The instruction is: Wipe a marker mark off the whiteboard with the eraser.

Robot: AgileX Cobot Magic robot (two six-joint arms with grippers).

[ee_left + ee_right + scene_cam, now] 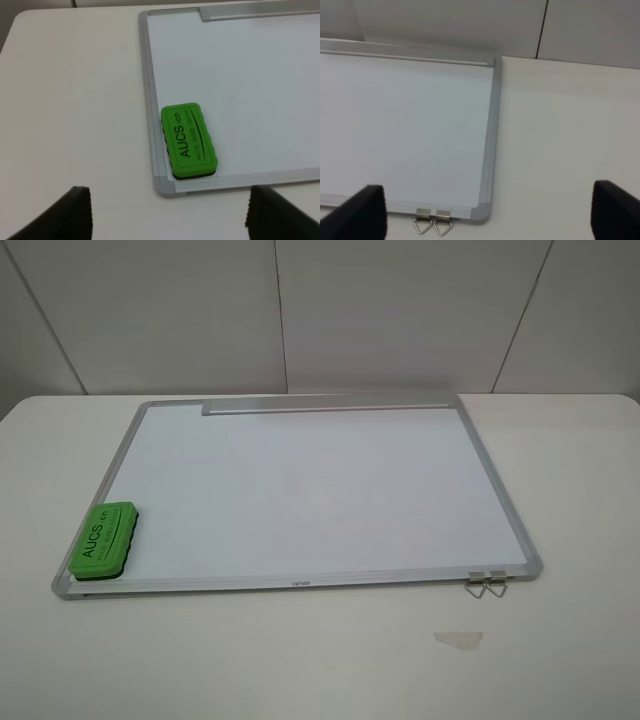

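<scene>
The whiteboard lies flat on the white table, with its silver frame all round and a grey tray strip along the far edge. On its near left corner rests the green eraser, lettering up, and nothing touches it. No marker mark shows on the board in any view. My left gripper is open, hovering over the table just short of that corner and the eraser. Near the board's near right corner, my right gripper is also open and holds nothing. Neither gripper appears in the exterior high view.
Two small metal binder clips sit on the frame's near edge close to the right corner, also seen as clips in the right wrist view. A small clear scrap lies on the table in front of them. A wall stands behind the table.
</scene>
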